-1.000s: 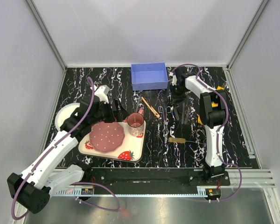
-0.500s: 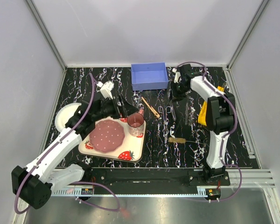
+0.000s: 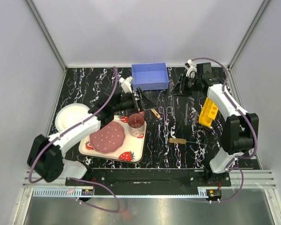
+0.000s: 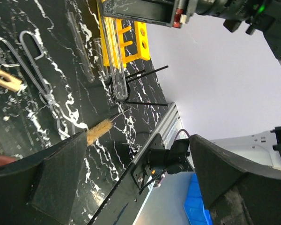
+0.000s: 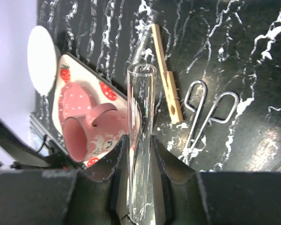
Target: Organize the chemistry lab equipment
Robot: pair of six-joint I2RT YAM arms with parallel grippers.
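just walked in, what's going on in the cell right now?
The right gripper is shut on a glass test tube at the back right of the table, near the yellow rack. The left gripper is open and holds nothing, hovering over the wooden clamp beside the pink cup. The forceps, the bristle brush and a second tube lie loose on the table.

The left arm (image 3: 79,131) stretches out, and the left gripper (image 3: 141,100) hangs just in front of the blue box (image 3: 150,76), fingers spread wide. The right arm (image 3: 225,101) bends round to the right of the box, and the right gripper (image 3: 181,87) pinches a glass tube (image 5: 141,140).
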